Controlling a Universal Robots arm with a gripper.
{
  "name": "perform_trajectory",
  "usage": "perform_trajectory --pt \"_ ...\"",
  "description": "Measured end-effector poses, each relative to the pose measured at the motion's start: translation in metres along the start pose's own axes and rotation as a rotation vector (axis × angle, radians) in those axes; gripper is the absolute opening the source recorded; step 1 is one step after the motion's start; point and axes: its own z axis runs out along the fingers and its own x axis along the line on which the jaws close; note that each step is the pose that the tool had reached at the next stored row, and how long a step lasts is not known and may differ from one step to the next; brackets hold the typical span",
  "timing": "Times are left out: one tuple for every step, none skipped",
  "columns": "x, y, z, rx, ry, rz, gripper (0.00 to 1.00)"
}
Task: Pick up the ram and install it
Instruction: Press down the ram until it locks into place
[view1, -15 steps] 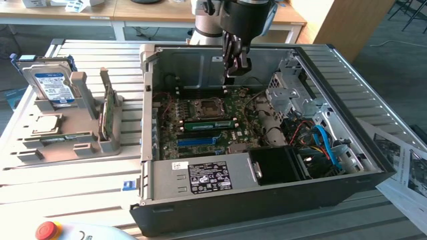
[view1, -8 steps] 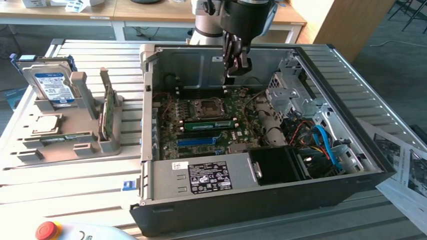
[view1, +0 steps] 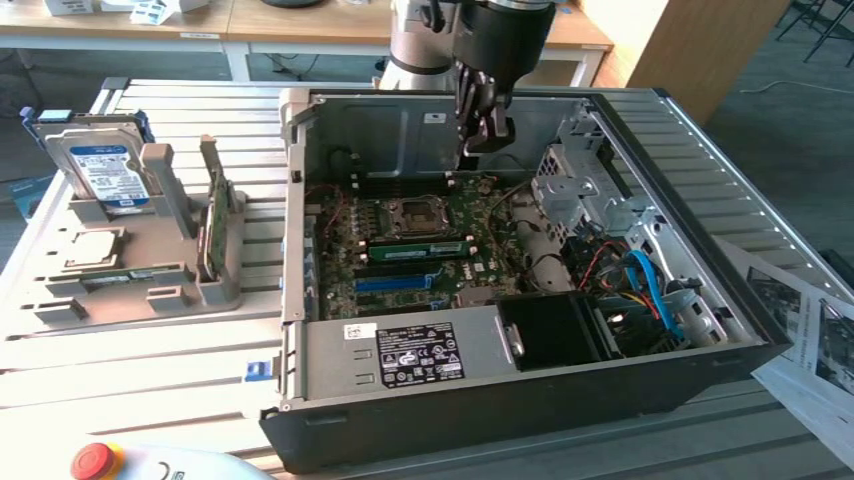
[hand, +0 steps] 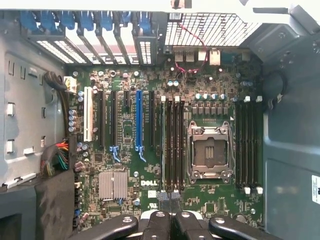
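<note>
my gripper (view1: 483, 138), fingers pressed together and empty, hangs over the open computer case (view1: 360, 130) while the ram (view1: 416, 250) stands on edge in a motherboard slot just beside the cpu socket (view1: 407, 215), apparently seated, a closed claw suiting pushing rather than grasping.

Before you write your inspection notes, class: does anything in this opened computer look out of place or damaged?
Nothing looks spilled or broken. One oddity: the processor socket on the motherboard sits uncovered, with no cooler over it. The claw hangs shut above, holding nothing.
</note>
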Motion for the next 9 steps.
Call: perform_trajectory --pt "0.000 -0.0011 0.0000 -0.0005 0.0000 0.000 0.11" --pt "0.001 -0.0023 -0.0001 -0.0008 0.0001 0.000 0.11" --pt "0.001 -0.0036 -0.0001 -0.0012 0.0001 0.000 0.11" --pt "0.001 -0.0049 -0.0001 -0.0015 -0.0001 0.000 0.11" --pt "0.001 -0.0063 -0.0001 -0.0023 0.0001 0.000 0.11" --pt "0.001 -0.0078 -0.0002 -0.0034 0.0000 0.000 0.11" --pt "0.002 -0.0093 -0.0002 -0.0045 0.0001 0.000 0.11" --pt "0.002 -0.0108 -0.0003 -0.0053 0.0001 0.000 0.11" --pt "0.002 -0.0124 -0.0003 -0.0063 0.0002 0.000 0.11"
